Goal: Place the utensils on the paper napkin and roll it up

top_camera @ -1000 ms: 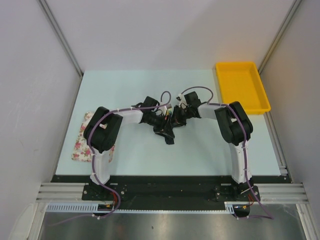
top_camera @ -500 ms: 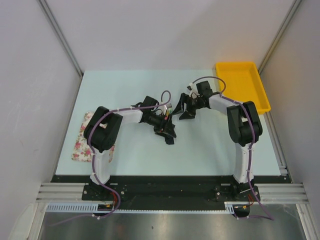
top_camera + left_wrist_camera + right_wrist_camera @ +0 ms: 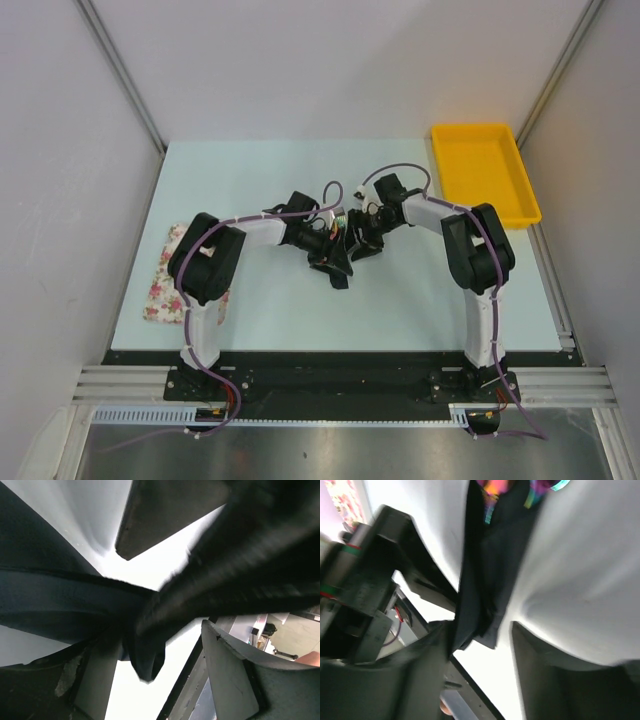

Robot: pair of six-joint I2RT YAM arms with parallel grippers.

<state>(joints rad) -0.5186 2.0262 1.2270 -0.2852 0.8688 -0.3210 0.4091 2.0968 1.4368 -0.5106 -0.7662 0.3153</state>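
Right arm had shifted slightly toward the yellow tray (image 3: pixel 437 160) half a sec ago and is now close in again at the middle of the table (image 3: pixel 250 190). Right gripper (image 3: pixel 360 243) is nose to nose with left gripper (image 3: pixel 333 258), which hasn't budged. Paper napkin (image 3: pixel 480 580) is bunched into a dark fold between the two. Utensils (image 3: pixel 492 491) show only as iridescent ends poking out of one end of it in the right wrist view, so probably wrapped inside. Right fingers (image 3: pixel 545 680) are spread and straddle the fold with table showing alongside, so nothing is clamped. Left fingers (image 3: pixel 165 515) are also apart with the napkin running between them, no pinch visible. My read: regrasp mid-roll, roll loose, not finished. Risk: the fold springs open or utensils slide out before a jaw closes. Right wrist view is motion-blurred.
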